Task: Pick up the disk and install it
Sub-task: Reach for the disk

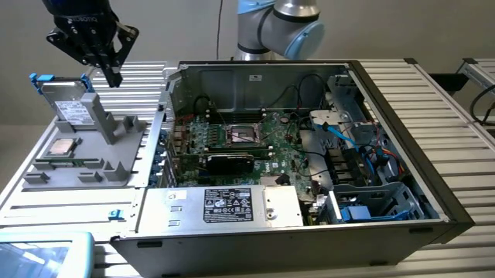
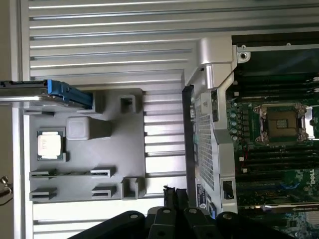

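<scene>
disk (image 1: 68, 107) stands on edge in a slot of the grey holder (image 1: 116, 130), at the exterior view's left of the open computer case (image 1: 232, 78), its blue carrier edge uppermost, likely so that fingers can come down over it from above. gripper (image 1: 113, 72) hangs just above and beside it, fingers pinched together on nothing, so the pickup is not yet made. the small square chip (image 1: 62, 147) lies flat in its own recess of that holder.
</scene>
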Robot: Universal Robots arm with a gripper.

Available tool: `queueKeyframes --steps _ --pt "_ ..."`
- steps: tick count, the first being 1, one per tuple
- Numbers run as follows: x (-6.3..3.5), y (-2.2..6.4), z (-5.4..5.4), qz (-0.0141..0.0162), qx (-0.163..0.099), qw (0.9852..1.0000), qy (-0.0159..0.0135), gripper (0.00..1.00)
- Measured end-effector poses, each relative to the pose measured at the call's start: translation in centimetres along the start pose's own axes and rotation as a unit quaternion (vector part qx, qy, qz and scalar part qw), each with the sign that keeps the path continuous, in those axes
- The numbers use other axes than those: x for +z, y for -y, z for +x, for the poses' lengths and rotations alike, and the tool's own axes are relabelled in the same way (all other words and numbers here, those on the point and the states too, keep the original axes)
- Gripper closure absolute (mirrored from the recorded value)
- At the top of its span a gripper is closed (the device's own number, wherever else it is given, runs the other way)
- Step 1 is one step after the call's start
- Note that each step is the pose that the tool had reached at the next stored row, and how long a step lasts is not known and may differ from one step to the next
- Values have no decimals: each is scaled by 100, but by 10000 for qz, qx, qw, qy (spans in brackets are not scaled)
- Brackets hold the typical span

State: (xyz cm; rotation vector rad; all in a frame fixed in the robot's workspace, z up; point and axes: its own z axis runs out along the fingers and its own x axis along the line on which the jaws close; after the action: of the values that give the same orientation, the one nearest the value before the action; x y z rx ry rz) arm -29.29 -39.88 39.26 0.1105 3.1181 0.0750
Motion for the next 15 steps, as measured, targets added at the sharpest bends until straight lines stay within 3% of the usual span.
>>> queueKeyframes --steps 3,7,15 --pt "-1 -16 137 0 0 10000 0 89" --pt "1 -108 284 1 0 10000 0 89" --pt "20 -442 348 12 0 10000 -6 89"
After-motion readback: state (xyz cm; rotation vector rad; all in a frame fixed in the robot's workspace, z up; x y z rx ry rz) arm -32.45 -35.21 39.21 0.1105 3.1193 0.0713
